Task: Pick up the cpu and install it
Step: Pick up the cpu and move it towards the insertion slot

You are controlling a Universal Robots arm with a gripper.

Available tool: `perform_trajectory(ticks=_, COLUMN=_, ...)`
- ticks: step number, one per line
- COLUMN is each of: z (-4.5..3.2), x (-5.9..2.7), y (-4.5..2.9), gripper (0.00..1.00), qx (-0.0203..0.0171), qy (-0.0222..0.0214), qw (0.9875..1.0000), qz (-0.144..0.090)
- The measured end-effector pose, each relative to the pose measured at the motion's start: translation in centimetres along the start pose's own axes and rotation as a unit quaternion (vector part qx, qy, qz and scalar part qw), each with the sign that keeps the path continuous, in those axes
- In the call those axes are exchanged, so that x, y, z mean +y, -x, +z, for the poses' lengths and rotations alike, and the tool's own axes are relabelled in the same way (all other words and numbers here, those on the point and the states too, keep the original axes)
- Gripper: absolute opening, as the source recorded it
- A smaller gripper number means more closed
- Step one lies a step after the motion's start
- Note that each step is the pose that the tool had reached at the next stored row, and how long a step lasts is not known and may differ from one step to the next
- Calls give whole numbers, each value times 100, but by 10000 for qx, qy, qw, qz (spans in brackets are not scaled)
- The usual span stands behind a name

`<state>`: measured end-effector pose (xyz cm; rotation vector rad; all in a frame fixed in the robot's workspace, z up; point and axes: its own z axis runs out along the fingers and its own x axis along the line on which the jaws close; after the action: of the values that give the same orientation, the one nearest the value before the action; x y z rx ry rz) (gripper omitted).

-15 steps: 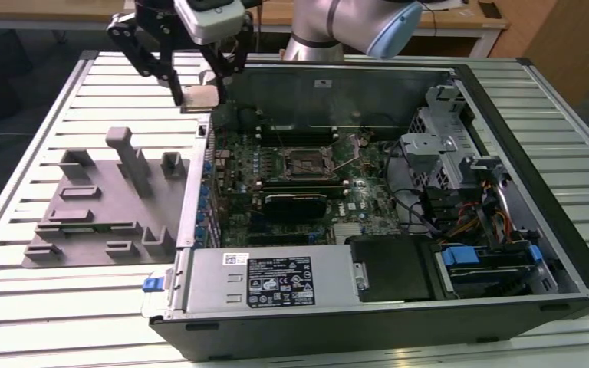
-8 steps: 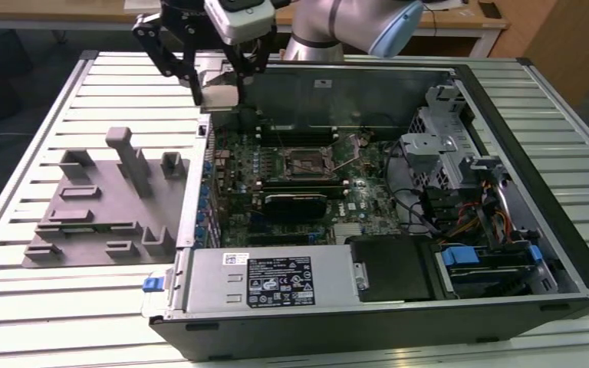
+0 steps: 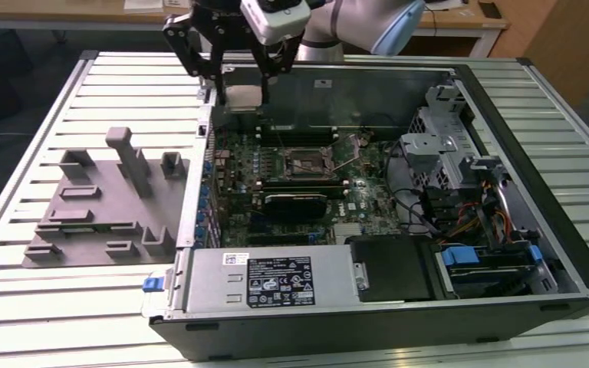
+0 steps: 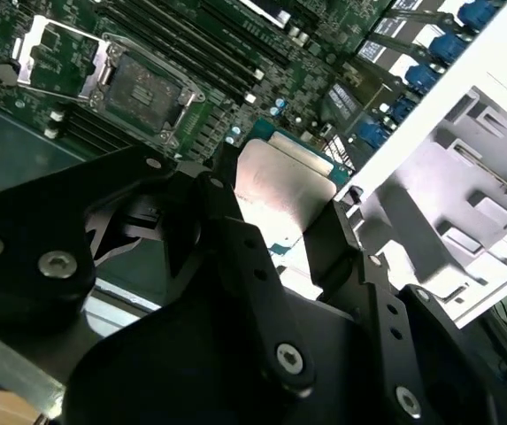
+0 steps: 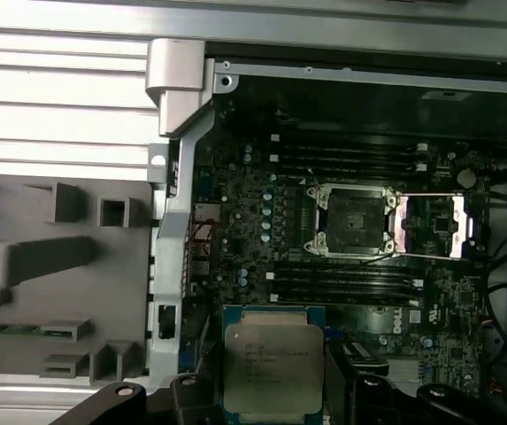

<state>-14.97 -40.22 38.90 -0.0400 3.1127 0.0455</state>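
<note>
fig. one black gripper [image 3: 242,90] hangs over the far left corner of one open computer case [image 3: 540,253], left being the exterior view's left. its two fingers [image 4: 235,239] are clamped on the cpu [image 3: 243,96].

the cpu, a single flat square chip with a silver lid, sits between the finger pads, gripped by two opposite edges. it projects beyond the fingertips and is clear of the motherboard [image 3: 366,199].

one cpu socket [image 3: 305,162] lies in the middle of the board, nearer than the held chip and to the exterior view's right of it, well apart from it. the socket is uncovered. its one metal load plate [image 5: 430,226] is swung back beside it.

one grey fixture plate [image 3: 80,230] rests on the slatted metal table [image 3: 28,115], just beside the case on the exterior view's left. it carries several upright blocks, whose exact number cannot be told.

one power supply [image 3: 264,280] with a black label fills the near left part of the case.
</note>
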Motion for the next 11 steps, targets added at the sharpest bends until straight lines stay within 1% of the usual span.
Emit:
perform_trajectory(ticks=6, z=21, x=-5, y=172, gripper=55, qx=0, qy=-1, qw=10000, qz=0)
perform_trajectory(ticks=11, z=82, x=-9, y=274, gripper=55, qx=0, qy=0, qw=10000, qz=1)
